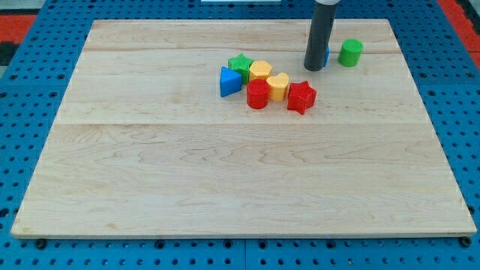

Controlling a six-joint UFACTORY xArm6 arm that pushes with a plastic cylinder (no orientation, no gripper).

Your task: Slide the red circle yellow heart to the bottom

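Note:
The red circle (257, 94) and the yellow heart (278, 86) sit side by side, touching, in a cluster in the upper middle of the wooden board (150, 172). My tip (314, 68) stands at the view's upper right of them, apart from the heart, with a blue block (325, 54) mostly hidden behind the rod. A red star (301, 97) touches the heart's right side. A yellow block (260, 71), a green star (240, 62) and a blue triangle (229, 81) lie against the cluster's top and left.
A green cylinder (350, 52) stands to the right of the rod near the board's top edge. A blue pegboard (30, 150) surrounds the board.

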